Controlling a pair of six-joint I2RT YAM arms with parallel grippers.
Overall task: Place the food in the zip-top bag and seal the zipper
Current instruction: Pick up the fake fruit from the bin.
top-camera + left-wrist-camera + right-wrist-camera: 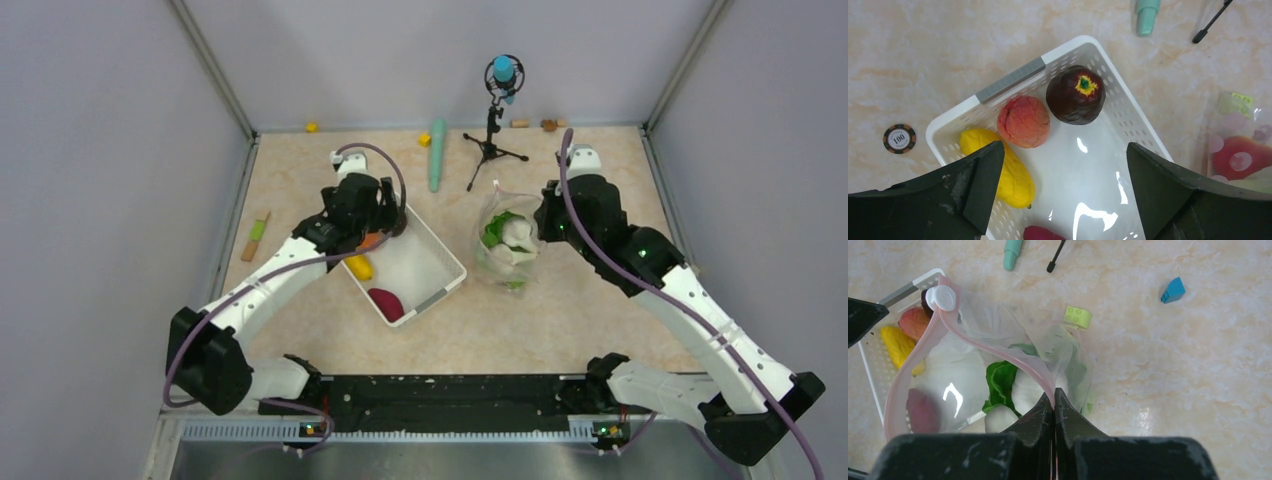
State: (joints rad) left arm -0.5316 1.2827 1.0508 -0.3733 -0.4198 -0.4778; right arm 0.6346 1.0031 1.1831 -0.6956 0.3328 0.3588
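- Currently my left jaws hang spread wide and empty above the white basket (1068,47), which holds a dark red apple (1075,95), an orange piece (1023,121) and a yellow piece (1008,170).
- Right jaws clenched on the zipper (1020,365) of the zip-top bag (998,322), just right of the basket.
- I see the bag mouth gaping, with cabbage (1000,382) inside.

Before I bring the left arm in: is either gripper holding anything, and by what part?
The right gripper pinches the zip-top bag by its zipper strip. The left gripper is open over the basket, holding nothing.
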